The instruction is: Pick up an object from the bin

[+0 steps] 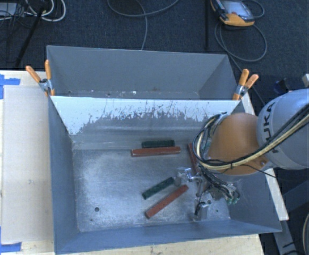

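My gripper (pixel 200 210) hangs low at the bin's front right, just right of two sticks. A reddish-brown stick (pixel 166 201) lies slanted on the floor, its right end close to the gripper. Just above it, a dark green stick (pixel 157 187) lies at a similar slant. Nothing shows between the gripper's tips.
Further back, a second reddish-brown stick (pixel 155 152) lies level with another dark green stick (pixel 157 143) right behind it. A thin reddish stick (pixel 191 154) leans near the arm's orange cover. The arm and cables crowd the bin's right side.
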Motion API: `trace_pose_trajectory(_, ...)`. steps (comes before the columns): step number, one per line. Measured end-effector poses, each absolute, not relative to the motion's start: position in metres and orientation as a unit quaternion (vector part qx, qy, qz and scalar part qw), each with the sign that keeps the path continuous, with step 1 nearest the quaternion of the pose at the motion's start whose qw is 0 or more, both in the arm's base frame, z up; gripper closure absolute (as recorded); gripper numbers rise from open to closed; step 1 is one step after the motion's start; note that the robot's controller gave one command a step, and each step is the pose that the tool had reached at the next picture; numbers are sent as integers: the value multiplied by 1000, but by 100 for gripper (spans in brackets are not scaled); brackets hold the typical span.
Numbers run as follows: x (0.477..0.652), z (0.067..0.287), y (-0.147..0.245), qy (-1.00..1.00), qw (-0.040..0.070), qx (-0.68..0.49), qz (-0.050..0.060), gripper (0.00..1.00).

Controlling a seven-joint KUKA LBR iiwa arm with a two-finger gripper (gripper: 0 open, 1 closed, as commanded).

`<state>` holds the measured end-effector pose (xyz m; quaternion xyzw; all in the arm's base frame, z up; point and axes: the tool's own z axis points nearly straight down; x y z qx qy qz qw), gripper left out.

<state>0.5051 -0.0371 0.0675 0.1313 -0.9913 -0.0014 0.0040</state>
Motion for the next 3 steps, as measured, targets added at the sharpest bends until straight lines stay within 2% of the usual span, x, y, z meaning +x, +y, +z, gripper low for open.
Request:
trace_pose_trajectory(1,492,70,11,-987,-2,159,-1,0)
trace_pose_trajectory(2,492,70,9,-987,-1,159,0,100)
trace_pose_trajectory(3,510,228,5,-967,-4,256,1,100)
